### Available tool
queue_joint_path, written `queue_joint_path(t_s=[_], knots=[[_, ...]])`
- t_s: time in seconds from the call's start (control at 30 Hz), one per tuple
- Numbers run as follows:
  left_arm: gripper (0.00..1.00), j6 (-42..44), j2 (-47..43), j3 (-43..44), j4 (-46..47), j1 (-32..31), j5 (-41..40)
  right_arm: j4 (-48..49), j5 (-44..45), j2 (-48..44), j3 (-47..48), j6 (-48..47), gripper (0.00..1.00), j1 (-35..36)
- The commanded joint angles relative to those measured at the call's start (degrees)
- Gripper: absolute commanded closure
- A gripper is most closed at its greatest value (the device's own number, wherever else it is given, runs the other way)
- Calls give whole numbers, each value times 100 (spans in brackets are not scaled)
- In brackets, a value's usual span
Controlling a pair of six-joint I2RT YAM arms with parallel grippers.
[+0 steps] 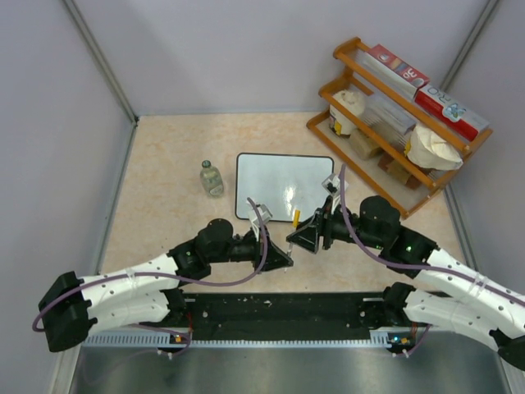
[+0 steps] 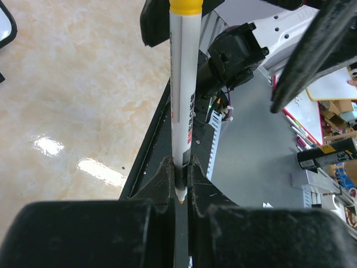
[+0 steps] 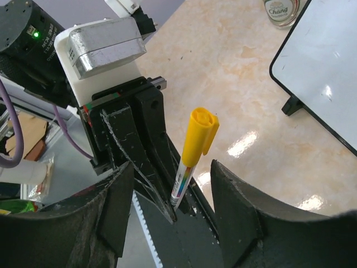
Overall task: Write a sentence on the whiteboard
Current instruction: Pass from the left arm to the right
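Evidently the task is at the uncapping step, before any writing. On the table (image 1: 164, 156) the whiteboard (image 1: 283, 185) lies flat and blank just beyond both grippers, with no sentence on it yet. The left gripper (image 2: 181, 167) is clamped on the marker (image 2: 181, 100) at the end opposite its cap. The right gripper (image 3: 173, 167) has its jaws parted on either side of the marker, gripping nothing. The yellow cap (image 3: 199, 131) is on, so the right jaws probably need to close squarely on it and pull straight off along the barrel.

The whiteboard (image 1: 285, 187), glossy white with a thin black frame and rounded corners, rests mid-tabletop (image 1: 164, 156).
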Motion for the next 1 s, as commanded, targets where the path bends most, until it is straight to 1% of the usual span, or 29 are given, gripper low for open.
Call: queue_joint_path(t_s=[0.0,0.07,0.2,0.23,0.3,0.33,0.4,0.5,0.6,0.7,0.8,0.9,0.93,0.97], knots=[[100,40,65,242,457,-21,238,139,-236,48,214,-62,47,39],[100,31,109,251,492,-21,256,157,-271,66,188,-36,54,48],[100,-4,188,260,545,-38,273,297,-359,49,82,34,63,48],[100,-13,179,242,563,-47,273,332,-368,40,56,61,69,48],[100,-48,162,198,615,-56,256,420,-447,5,3,140,74,39],[100,-48,153,189,624,-65,238,429,-464,5,-23,149,80,39],[100,-48,126,180,633,-65,229,438,-517,-4,-50,201,82,48],[100,-30,100,206,598,-65,264,429,-491,-13,-146,228,82,39],[100,-30,91,198,598,-73,282,412,-465,-13,-199,254,81,39],[100,-30,91,198,616,-109,317,386,-403,-22,-252,281,78,39],[100,-13,100,224,589,-135,352,385,-429,-22,-278,289,78,39],[100,22,74,242,519,-153,352,394,-534,-22,-278,281,87,39],[100,22,74,242,510,-161,318,403,-552,-30,-278,272,100,48],[100,22,30,216,501,-161,291,386,-613,-22,-278,246,100,39]])
